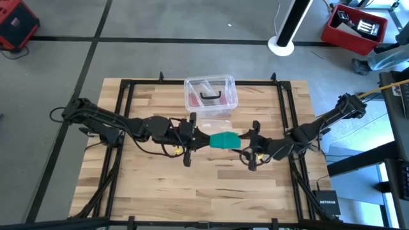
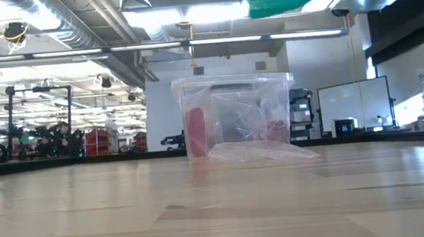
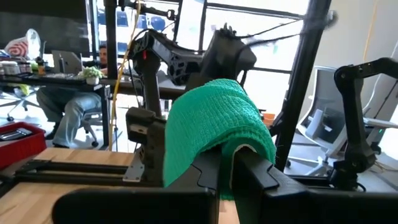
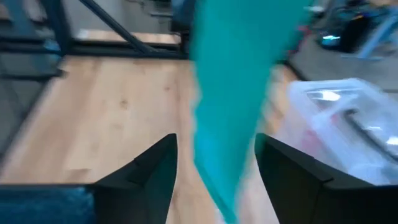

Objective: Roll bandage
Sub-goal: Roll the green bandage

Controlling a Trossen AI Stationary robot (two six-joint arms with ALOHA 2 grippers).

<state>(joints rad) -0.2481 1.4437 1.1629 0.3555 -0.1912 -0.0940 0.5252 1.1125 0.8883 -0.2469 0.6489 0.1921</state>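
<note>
Left tool (image 1: pixel 203 138) clamping bandage (image 1: pixel 224 140)

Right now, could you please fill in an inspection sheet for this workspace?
Surface: wooden table, bare in front.
Job's things: green bandage held above the table between both arms, partly rolled.
Clutter: clear plastic box with pinkish contents at the table's far side.
Grippers: left gripper shut on the bandage; right gripper open, fingers either side of the hanging strip.
Cables: yellow cable beside the right arm.
Surroundings: red crate on the floor; seated person beyond the table.
</note>
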